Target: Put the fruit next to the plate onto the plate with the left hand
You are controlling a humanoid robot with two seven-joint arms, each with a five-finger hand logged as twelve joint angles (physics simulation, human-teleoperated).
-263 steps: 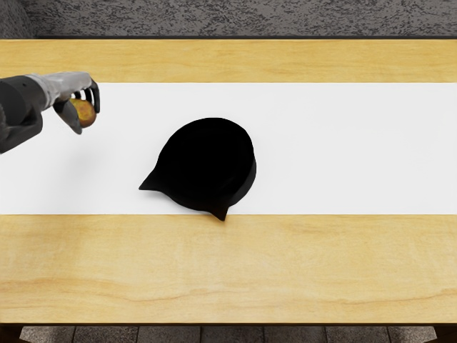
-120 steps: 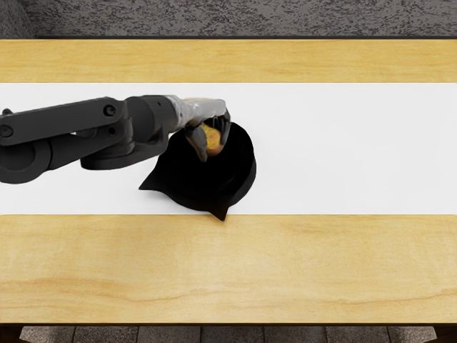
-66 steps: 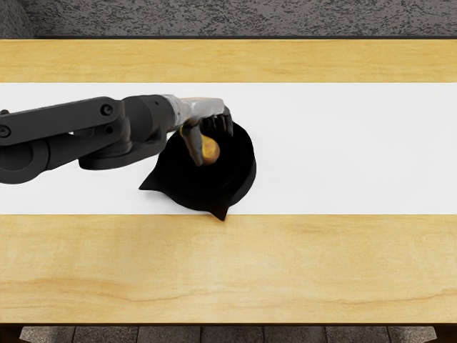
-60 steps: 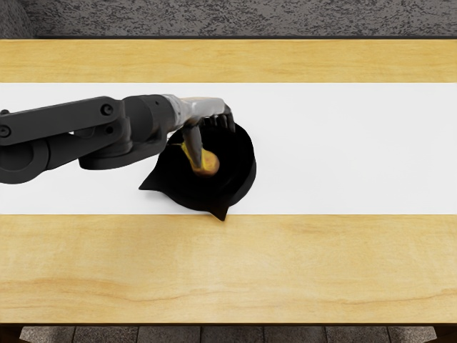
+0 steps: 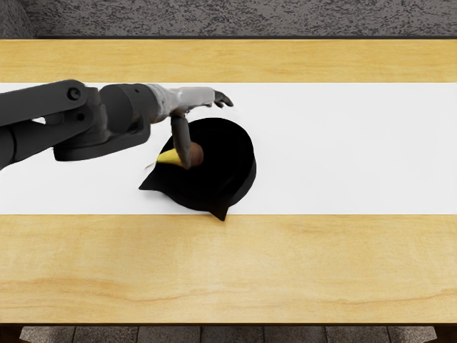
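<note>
The left hand (image 5: 194,98) has released the fruit (image 5: 193,153) and pulled back leftward, fingers spread. One fruit lies on the left part of the single black plate (image 5: 225,171), mid-runner (image 5: 343,143) on the wooden tabletop (image 5: 285,264); a grey wall (image 5: 250,18) lies beyond the far edge.

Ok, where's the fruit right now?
In the head view the fruit lies on the left part of the black plate, left of picture centre, just below the open left hand.
</note>
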